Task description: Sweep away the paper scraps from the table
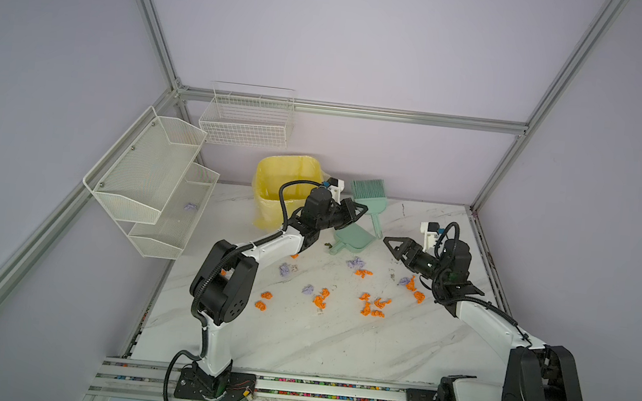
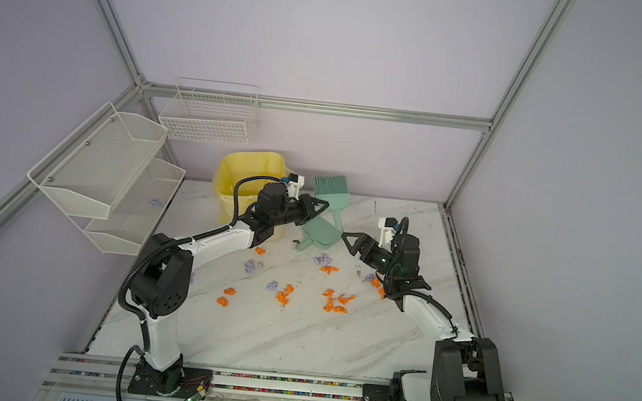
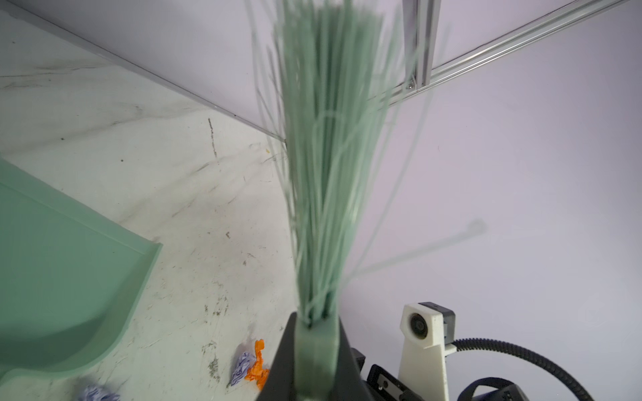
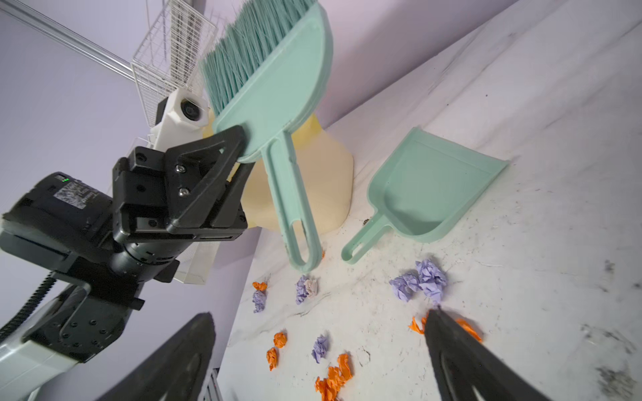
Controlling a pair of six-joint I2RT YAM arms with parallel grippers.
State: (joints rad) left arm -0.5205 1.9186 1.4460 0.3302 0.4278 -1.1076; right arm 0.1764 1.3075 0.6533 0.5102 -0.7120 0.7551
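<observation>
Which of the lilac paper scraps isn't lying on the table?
The lilac scrap sitting inside the white mesh shelf on the left wall; every other lilac scrap in view lies on the marble table.

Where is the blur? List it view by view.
Left wrist view: the brush is smeared along its bristles, the table behind is sharp. Right wrist view: the right gripper is soft, close to the lens. Both top views: even light, faint shadows, no glare.

Blurred brush point(image 3: 326, 156) bristles, dustpan point(image 3: 62, 270) cut off, lilac paper scrap point(image 3: 97, 394) smeared
</observation>
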